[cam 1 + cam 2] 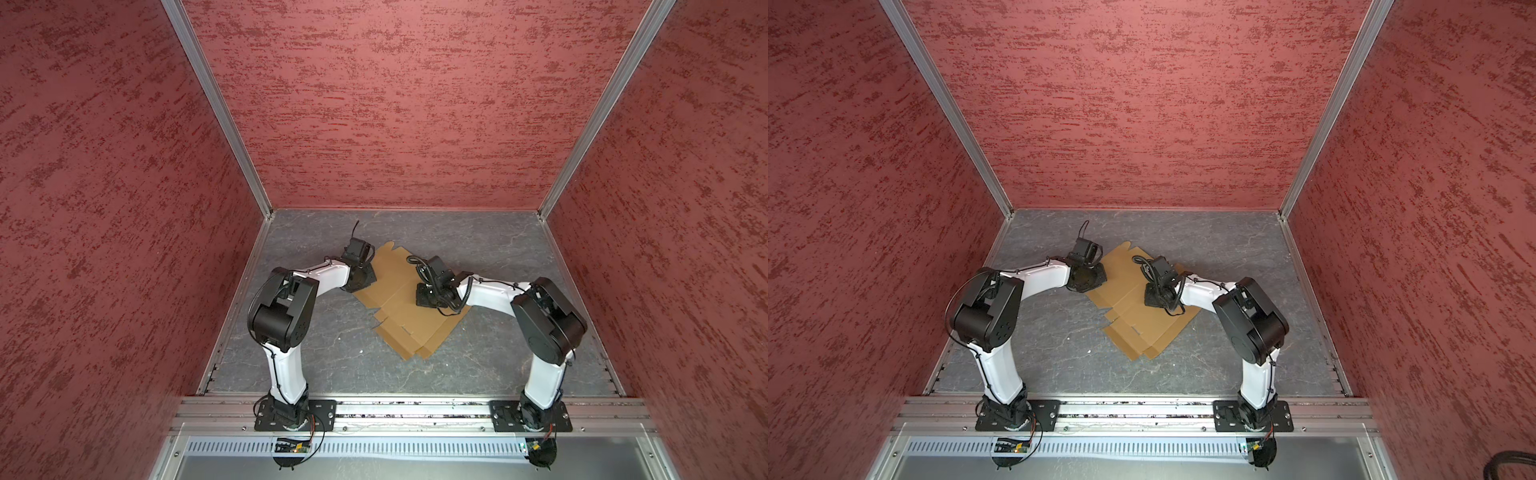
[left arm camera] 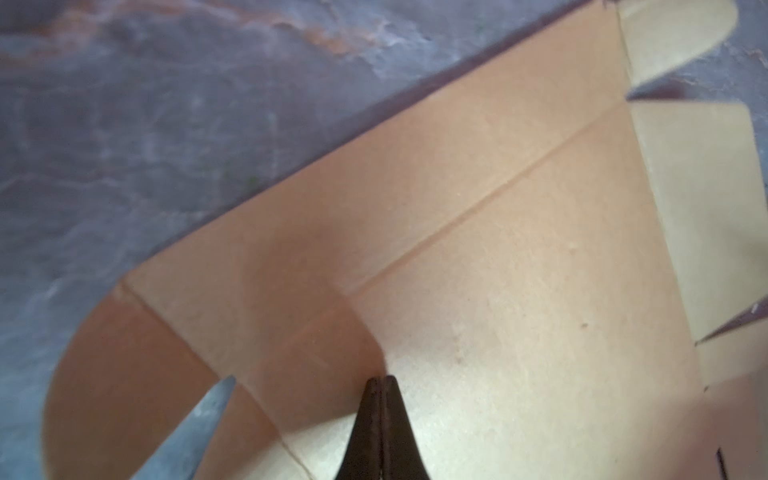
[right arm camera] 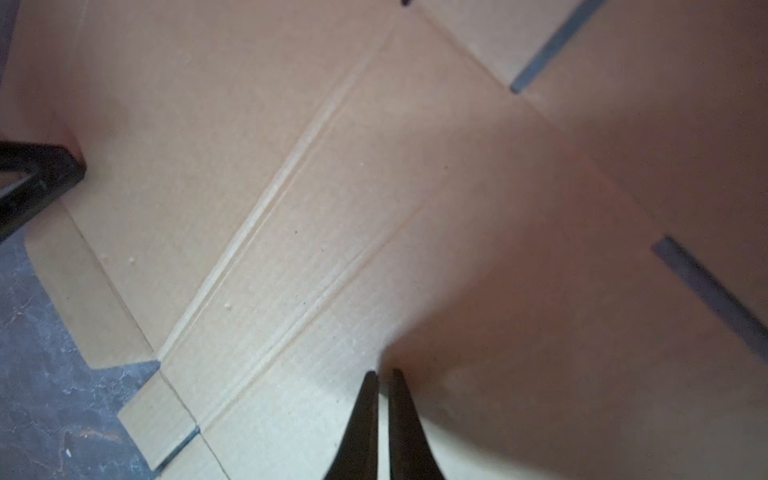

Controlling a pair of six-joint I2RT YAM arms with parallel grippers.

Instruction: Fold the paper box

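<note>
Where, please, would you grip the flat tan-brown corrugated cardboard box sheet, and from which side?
Probably an outer flap's free edge, not the middle: the tan-brown cardboard box sheet lies flat on the grey marbled table, so only edges offer a pinch. The long flap by the shut left gripper shows a shadow under its edge, seemingly slightly lifted; come in low from the table side there.

I see the paper box [image 1: 415, 332] unfolded: a tan die-cut sheet, flat, diagonal on the table [image 1: 316, 357]; the far flap is possibly raised.
</note>
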